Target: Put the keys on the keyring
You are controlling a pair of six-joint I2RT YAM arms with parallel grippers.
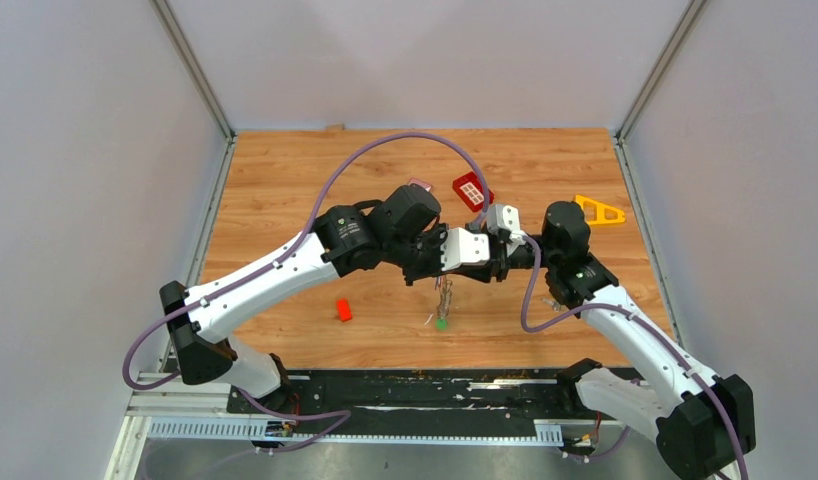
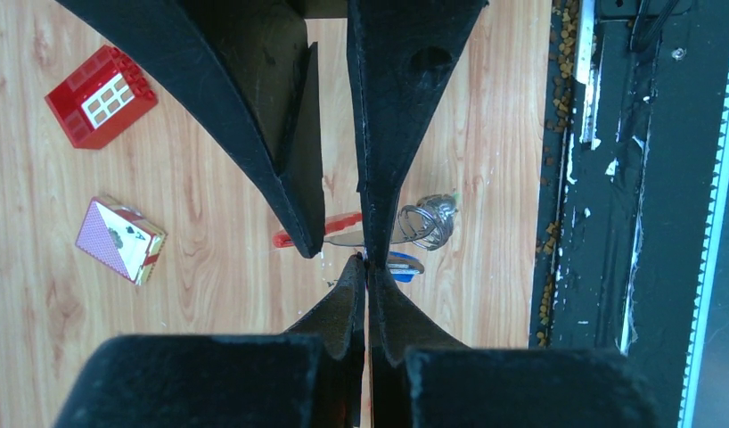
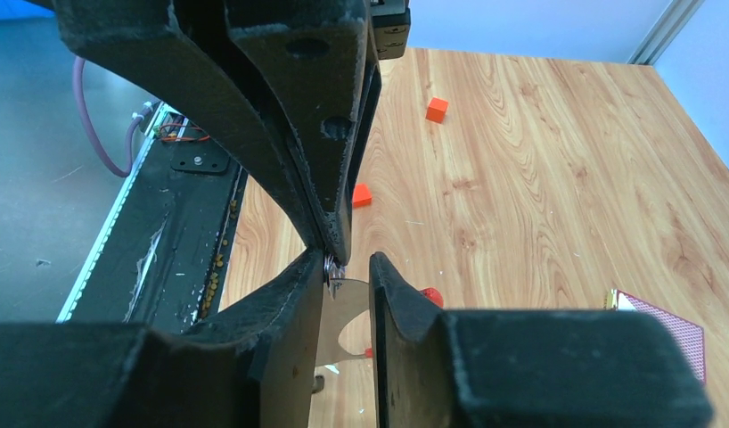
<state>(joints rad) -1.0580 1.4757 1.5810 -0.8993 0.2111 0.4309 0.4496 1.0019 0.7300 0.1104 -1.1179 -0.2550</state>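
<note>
Over the wooden tabletop point(image 1: 285, 190), mid-air work is going on: the left gripper point(image 2: 367, 267) is clamping shut on the keyring point(image 2: 428, 221), hanging it steady, while the right gripper point(image 3: 350, 267), jaws parted, is straddling its fob point(image 3: 343, 325); keys point(image 1: 442, 322) are dangling beneath.

Bright, even light from above casts soft, faint shadows on the light wooden table point(image 1: 285, 180). Both wrist views show the close gripper fingers sharply.
</note>
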